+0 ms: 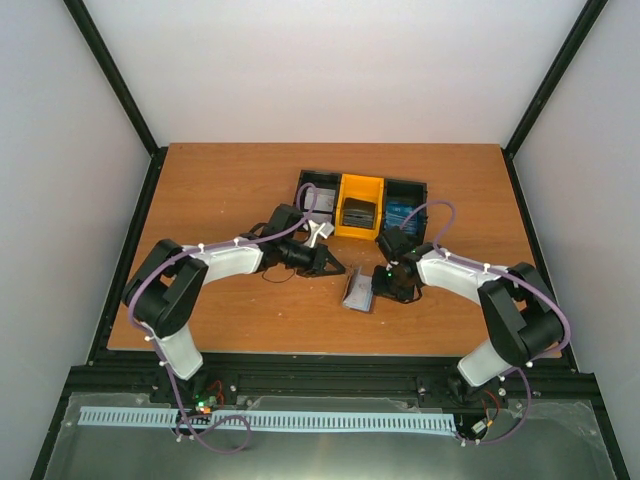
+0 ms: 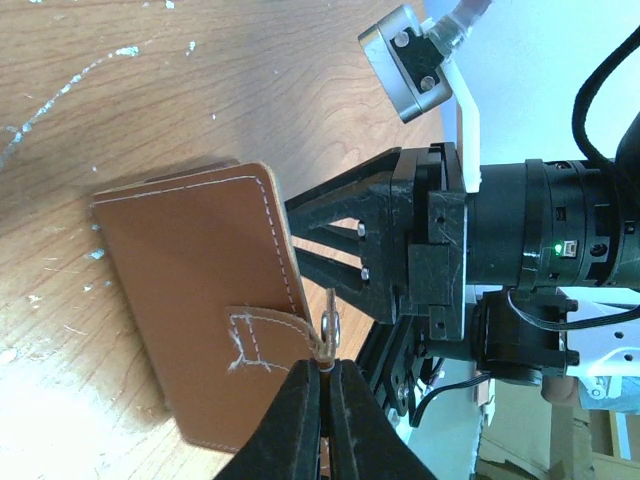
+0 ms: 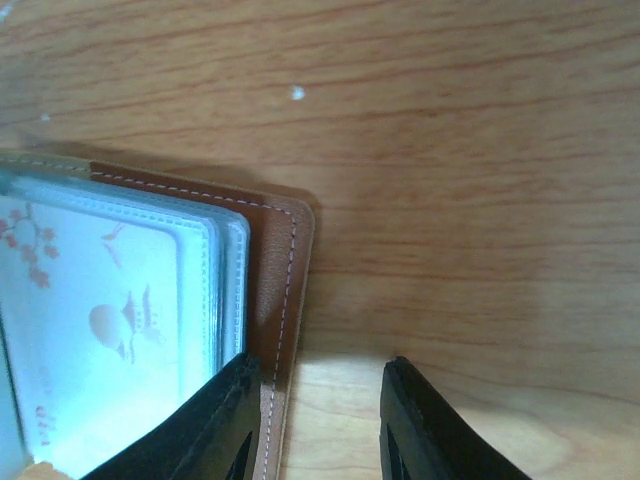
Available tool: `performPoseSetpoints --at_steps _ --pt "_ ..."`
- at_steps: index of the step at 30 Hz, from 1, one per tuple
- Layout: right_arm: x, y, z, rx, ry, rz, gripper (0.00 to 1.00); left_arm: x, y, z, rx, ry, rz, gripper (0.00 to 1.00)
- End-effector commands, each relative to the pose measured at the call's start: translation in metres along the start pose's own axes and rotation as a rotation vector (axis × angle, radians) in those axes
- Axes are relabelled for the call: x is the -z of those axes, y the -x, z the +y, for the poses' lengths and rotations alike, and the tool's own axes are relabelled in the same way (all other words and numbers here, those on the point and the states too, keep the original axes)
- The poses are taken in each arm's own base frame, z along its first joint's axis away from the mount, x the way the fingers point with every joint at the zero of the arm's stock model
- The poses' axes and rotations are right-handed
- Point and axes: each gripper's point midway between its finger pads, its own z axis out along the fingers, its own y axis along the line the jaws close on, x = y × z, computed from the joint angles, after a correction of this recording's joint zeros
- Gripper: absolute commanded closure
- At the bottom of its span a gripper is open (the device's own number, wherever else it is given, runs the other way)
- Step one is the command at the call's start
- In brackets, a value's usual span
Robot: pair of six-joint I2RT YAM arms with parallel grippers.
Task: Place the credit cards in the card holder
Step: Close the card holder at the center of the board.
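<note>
The card holder (image 1: 357, 291) sits on the table between my two grippers, its brown cover (image 2: 190, 300) facing the left wrist camera. My left gripper (image 2: 328, 366) is shut on the holder's strap tab (image 2: 322, 340), just below its metal snap. My right gripper (image 3: 320, 365) is open about a third. One finger (image 3: 205, 425) lies over the pale blue pockets (image 3: 120, 300) and the other stands over bare table, with the cover's stitched edge (image 3: 285, 300) between them. Credit cards lie in the tray at the back: blue ones (image 1: 404, 214) and dark ones (image 1: 358, 212).
A three-compartment tray, black with a yellow middle bin (image 1: 361, 183), stands at the back centre of the wooden table (image 1: 220, 190). The left arm's cable and wrist cross in front of its left compartment (image 1: 316, 186). Black frame posts rise at the table's back corners.
</note>
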Motion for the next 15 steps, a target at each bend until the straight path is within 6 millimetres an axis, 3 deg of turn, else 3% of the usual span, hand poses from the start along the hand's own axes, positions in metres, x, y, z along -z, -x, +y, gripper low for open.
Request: performPoseSetpoints --at_steps 1,3,9,15 --pt "-0.015 -0.015 0.005 0.011 0.053 0.081 0.66 -0.006 0.008 -0.012 -0.011 -0.029 0.008 0.99" --pt "-0.015 -0.014 0.007 0.013 0.066 0.077 0.67 -0.009 0.007 -0.013 -0.009 -0.036 0.019 0.99" --pt "-0.015 -0.012 0.022 0.019 0.147 0.075 0.86 -0.016 -0.002 -0.007 0.007 -0.044 0.05 0.94" --pt "-0.019 -0.014 0.033 0.032 0.22 0.078 0.88 -0.028 -0.013 0.003 0.02 -0.062 0.092 0.84"
